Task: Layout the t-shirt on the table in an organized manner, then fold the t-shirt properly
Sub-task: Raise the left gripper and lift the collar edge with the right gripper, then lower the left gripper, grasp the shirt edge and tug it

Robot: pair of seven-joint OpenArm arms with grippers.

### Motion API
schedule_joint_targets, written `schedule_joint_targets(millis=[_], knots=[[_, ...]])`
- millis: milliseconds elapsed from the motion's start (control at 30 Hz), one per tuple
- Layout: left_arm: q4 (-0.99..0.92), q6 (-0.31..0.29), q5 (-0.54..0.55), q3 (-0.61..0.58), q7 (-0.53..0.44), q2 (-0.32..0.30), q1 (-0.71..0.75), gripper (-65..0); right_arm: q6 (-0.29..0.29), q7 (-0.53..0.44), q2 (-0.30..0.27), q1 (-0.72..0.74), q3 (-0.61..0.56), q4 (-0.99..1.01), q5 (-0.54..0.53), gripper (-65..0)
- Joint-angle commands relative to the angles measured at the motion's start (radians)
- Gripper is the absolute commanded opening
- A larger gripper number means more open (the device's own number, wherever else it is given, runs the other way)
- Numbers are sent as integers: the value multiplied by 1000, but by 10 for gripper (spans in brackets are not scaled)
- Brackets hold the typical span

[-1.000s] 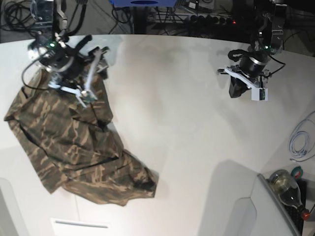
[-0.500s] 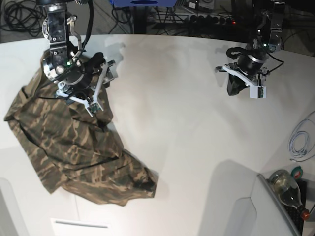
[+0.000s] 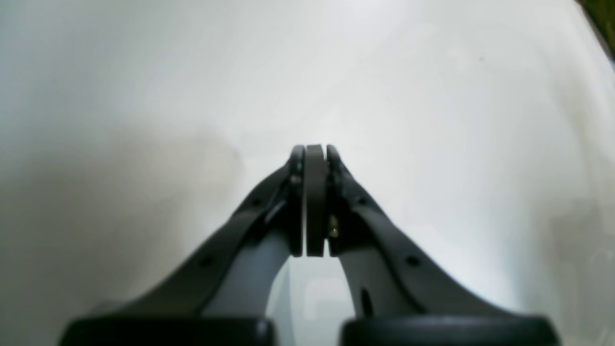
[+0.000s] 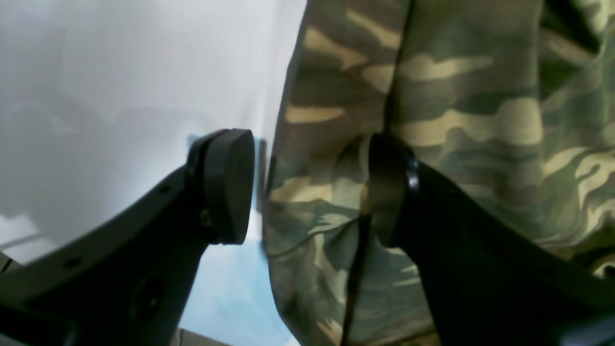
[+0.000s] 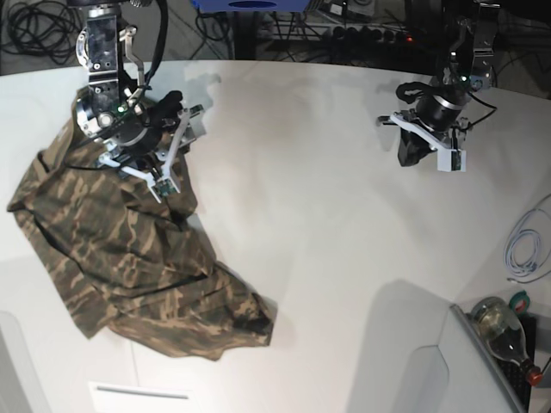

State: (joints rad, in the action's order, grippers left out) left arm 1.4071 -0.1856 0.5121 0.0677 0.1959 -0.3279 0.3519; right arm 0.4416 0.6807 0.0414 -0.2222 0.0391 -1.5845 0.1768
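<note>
Your right hand (image 4: 307, 192): jaws apart, straddling the t-shirt (image 4: 432, 120) edge, one pad on cloth, one over bare desk (image 4: 120, 72) | your left hand (image 3: 310, 158): closed, empty, above desk | base view only: one crumpled t-shirt, desk's left side; two arms.

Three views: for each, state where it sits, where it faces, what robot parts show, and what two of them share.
Base: high above, looking down at the table, the crumpled t-shirt and both arms.
Left wrist: on the left arm, facing bare table past the left gripper, jaws together.
Right wrist: on the right arm, facing the t-shirt's edge between the parted right gripper fingers.
Shared: base and right wrist both show the t-shirt.
</note>
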Motion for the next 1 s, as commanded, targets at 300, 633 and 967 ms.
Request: schedule_joint_targets(millis=[300,633,967], knots=[[11,-5,7,5,-22,2,-3,-650,-3,-82,2,45,0,143,-4,-335],[11,-5,7,5,-22,2,-12,-650,10,-79,2,-73,-29,-104,-7,-650],[-24,-7,-2,-216,144,85,-262,-650,257,-42,-90,-259,-104,-350,-7,-650]])
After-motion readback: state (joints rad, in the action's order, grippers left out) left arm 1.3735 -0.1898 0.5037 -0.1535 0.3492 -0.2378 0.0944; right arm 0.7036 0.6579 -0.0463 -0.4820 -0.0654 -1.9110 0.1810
